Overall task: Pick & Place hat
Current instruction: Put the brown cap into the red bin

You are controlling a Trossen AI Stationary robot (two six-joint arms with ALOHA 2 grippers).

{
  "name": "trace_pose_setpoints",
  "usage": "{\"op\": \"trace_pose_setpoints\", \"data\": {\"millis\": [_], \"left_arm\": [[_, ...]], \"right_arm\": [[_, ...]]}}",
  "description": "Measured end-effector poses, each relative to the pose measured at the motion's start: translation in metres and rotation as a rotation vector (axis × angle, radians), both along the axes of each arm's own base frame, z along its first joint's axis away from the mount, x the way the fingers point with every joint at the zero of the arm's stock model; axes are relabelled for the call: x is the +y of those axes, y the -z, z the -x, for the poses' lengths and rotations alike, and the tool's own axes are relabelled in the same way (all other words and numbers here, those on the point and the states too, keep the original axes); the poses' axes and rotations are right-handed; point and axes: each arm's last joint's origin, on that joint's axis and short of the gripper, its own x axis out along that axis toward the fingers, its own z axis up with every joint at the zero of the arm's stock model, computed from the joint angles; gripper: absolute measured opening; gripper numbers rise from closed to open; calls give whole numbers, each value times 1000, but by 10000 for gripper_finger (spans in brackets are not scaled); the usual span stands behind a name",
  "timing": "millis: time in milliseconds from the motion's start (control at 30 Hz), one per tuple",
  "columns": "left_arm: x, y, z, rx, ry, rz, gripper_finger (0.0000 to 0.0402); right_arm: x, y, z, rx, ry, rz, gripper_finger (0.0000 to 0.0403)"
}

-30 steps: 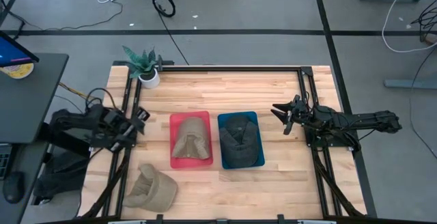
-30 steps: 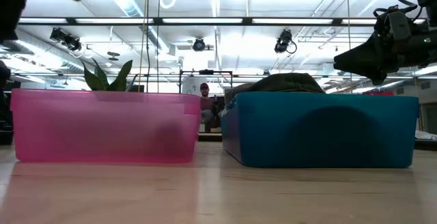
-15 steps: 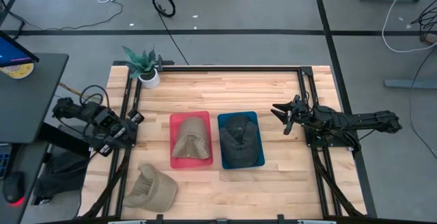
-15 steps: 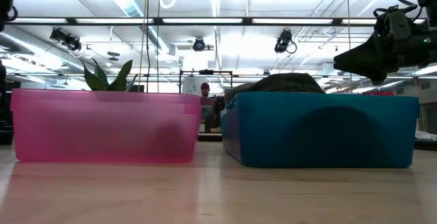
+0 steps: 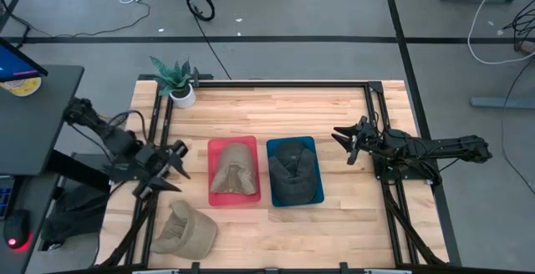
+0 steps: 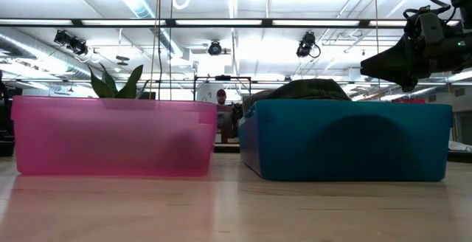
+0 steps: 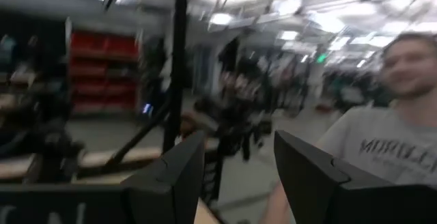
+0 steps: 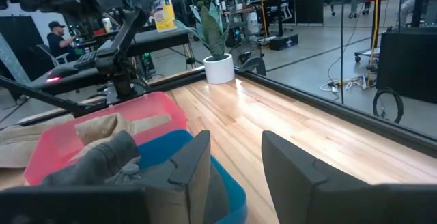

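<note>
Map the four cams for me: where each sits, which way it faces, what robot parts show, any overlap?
High: overhead, straight down; both arms, left gripper, right gripper, pink bin, blue bin.
Low: table height, level across; both bins, right gripper above.
Left wrist: faces the room, a person; own fingers.
Right wrist: faces across the table; own fingers.
Shared: potted plant in high, low, right wrist.
</note>
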Motion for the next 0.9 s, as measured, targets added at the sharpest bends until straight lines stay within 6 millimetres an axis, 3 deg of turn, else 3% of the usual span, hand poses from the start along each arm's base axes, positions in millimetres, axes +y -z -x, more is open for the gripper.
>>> {"op": "trace_pose_setpoints", "data": {"millis": [433,700,900], "left_arm": [[-50,-18,-18,369,-320,-58,181],[-81,-21,-25,442,-329,-73,181],[-91,-15,-24,575,-386,-73,181]], "right_arm": [[0,0,0,0,0,0,137],[0,0,0,0,0,0,137],[0,0,0,0,0,0,137]]}}
